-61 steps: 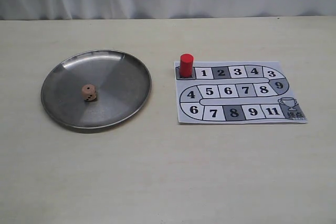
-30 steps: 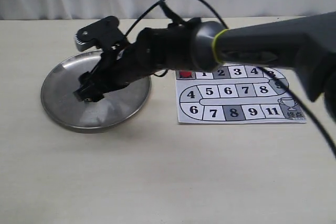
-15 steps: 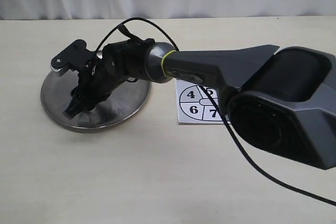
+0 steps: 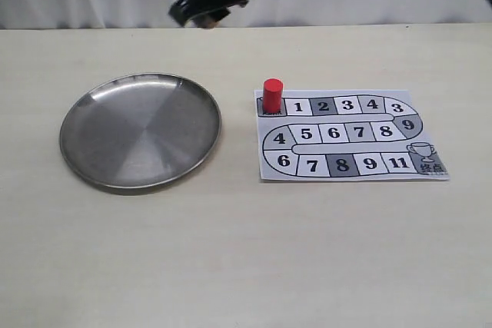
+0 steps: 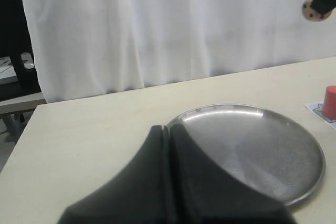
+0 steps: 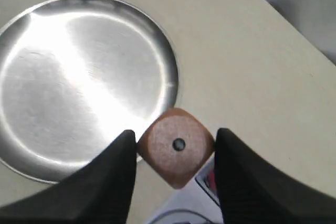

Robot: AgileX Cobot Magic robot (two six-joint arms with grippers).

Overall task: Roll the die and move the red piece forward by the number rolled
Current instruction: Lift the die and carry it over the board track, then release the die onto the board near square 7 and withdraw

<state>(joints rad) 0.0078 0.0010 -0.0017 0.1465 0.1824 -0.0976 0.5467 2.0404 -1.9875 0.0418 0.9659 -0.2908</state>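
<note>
Since the right tool point(image 6: 176, 153) has lifted the die point(image 6: 176, 141) clear of the plate point(image 4: 138, 140) and grips it overhead, the roll can follow; left tool point(image 5: 167, 135) closed, empty.

The die point(image 6: 174, 129) is light tan with dark pips; the red piece point(image 4: 272, 94) is plain bright red. The board point(image 4: 350, 136) shows white, grey and dark-grey squares with black numerals. The plate point(image 4: 88, 155) is silver, the tabletop point(image 4: 231, 251) pale cream, the right end effector point(image 6: 176, 153) black.
</note>
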